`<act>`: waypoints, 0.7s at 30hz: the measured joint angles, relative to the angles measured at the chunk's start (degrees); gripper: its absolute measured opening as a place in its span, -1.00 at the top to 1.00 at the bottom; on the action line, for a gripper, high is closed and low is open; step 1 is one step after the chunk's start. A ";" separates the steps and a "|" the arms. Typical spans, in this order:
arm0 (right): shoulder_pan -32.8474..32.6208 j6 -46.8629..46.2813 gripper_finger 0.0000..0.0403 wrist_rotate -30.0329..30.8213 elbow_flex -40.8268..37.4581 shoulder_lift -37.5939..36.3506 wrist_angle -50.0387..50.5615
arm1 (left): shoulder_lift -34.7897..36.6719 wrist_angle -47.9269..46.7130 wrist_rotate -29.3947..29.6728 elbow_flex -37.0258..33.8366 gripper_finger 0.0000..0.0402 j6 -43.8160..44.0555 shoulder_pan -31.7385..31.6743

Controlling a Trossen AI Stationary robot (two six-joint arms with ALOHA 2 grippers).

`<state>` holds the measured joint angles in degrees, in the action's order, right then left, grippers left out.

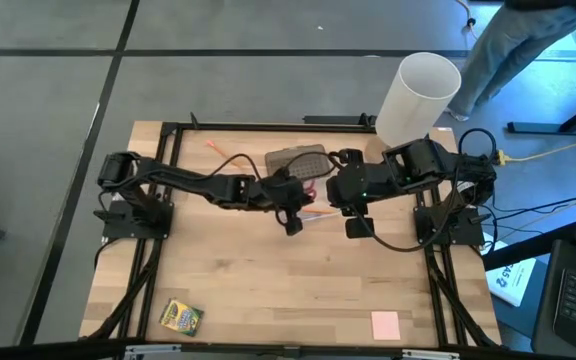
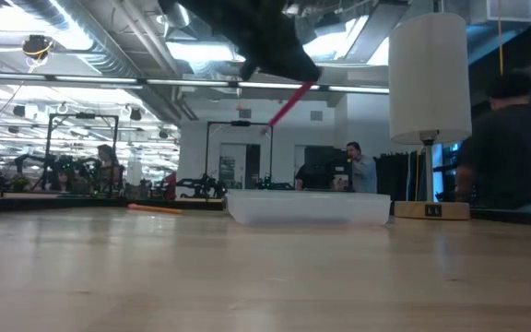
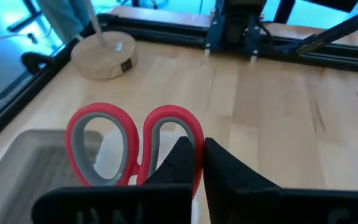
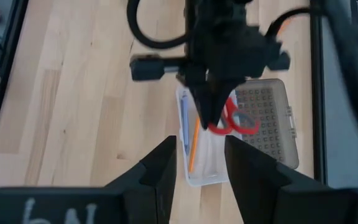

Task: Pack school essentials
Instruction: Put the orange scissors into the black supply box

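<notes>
My left gripper (image 3: 202,163) is shut on the red-handled scissors (image 3: 135,140) and holds them above the open clear case (image 4: 211,163). In the case lie a blue pen (image 4: 183,118) and an orange pencil (image 4: 193,148); its grey dotted lid (image 4: 272,124) lies open beside it. My right gripper (image 4: 197,167) hangs open higher up, to the case's right, with nothing between its fingers. Another orange pencil (image 2: 155,208) lies on the table left of the case. A green-and-yellow crayon box (image 1: 181,316) and a pink pad (image 1: 385,323) lie near the front edge. My left gripper pinches the scissors between its two fingers at the outer rim of one handle loop (image 3: 194,146), close to where the loops join. The loops stick out beyond the fingertips; the blades are hidden under the gripper. The scissors are lifted clear and tilted, handle (image 2: 289,103) slanting downward.
A tall white cylinder (image 1: 418,95) on a round wooden base (image 3: 104,56) stands at the table's far right corner. A black frame (image 1: 268,128) runs along the table's edges. A person (image 1: 508,40) stands beyond the far right. Bare wood lies between the case and the front edge.
</notes>
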<state>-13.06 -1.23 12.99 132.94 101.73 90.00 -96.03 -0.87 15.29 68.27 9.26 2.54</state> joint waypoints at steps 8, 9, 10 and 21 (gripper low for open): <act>0.00 0.22 0.32 -0.07 0.00 0.00 0.01 | -6.20 11.77 -0.06 0.00 0.99 -4.93 -0.07; 0.00 0.22 0.32 -0.08 0.00 0.00 0.01 | -6.85 12.38 -0.02 0.00 0.99 -5.16 -0.07; 0.00 0.22 0.32 -0.08 0.00 0.00 -0.02 | -7.39 12.53 -0.03 0.00 0.99 -5.15 -0.22; 0.00 0.48 0.32 -0.11 0.00 0.00 0.00 | -9.13 6.56 0.02 -0.04 0.99 -1.93 -0.62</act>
<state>-13.06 -0.75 12.88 132.94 101.73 90.00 -105.16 5.70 15.31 68.23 7.33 1.92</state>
